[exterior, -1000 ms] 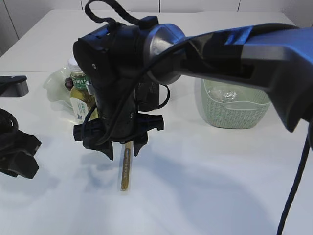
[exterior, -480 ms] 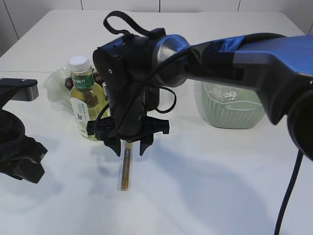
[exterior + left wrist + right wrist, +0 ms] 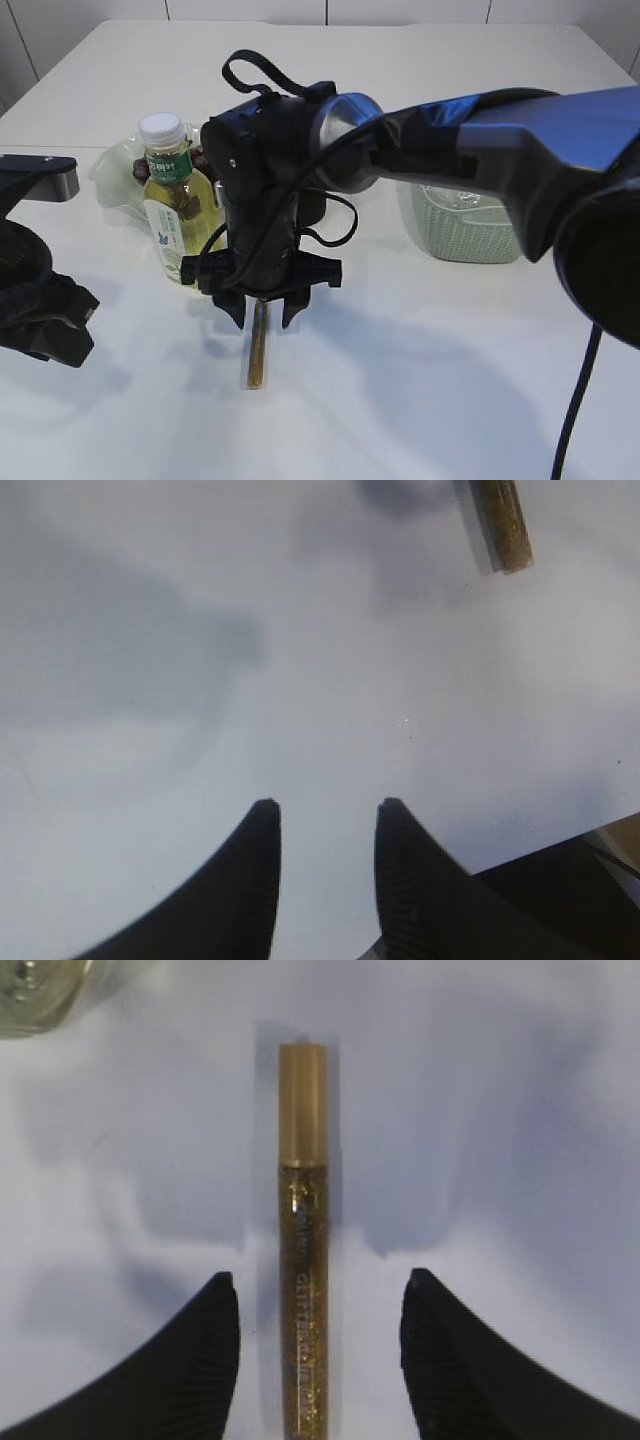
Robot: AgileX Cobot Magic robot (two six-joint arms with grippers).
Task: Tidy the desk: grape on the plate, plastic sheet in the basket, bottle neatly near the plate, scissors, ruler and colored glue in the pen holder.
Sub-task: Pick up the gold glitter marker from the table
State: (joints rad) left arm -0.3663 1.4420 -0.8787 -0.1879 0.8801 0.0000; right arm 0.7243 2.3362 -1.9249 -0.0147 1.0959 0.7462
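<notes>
1. We see the right claw [image 3: 263,308] hanging over the white table [image 3: 420,380], its fingers pointing down on either side of the glue stick [image 3: 258,345] — spread apart, with nothing pinched between them.
2. In the right wrist view the glue stick [image 3: 302,1240] lies flat between the two dark fingers [image 3: 190,1360] with a gap on each side; its plain gold cap points away from the camera and its glittery body runs back toward the claw.
3. The left claw [image 3: 325,815] is partly spread over a bare patch of table, holding nothing; one end of the glue stick [image 3: 500,520] shows at the top edge of that view, well apart from the fingers.
4. In the exterior view the left arm [image 3: 40,300] sits low at the left edge of the table.
5. The bottle [image 3: 172,205] stands upright with its white cap on, just left of the right arm and just in front of the plate [image 3: 115,175].
6. Dark fruit — the grape [image 3: 140,171], as far as we can tell — lies on the plate beside the bottle.
7. The pale green basket [image 3: 460,235] stands behind the right arm, toward the right; something clear lies inside, but we cannot tell what it is.
</notes>
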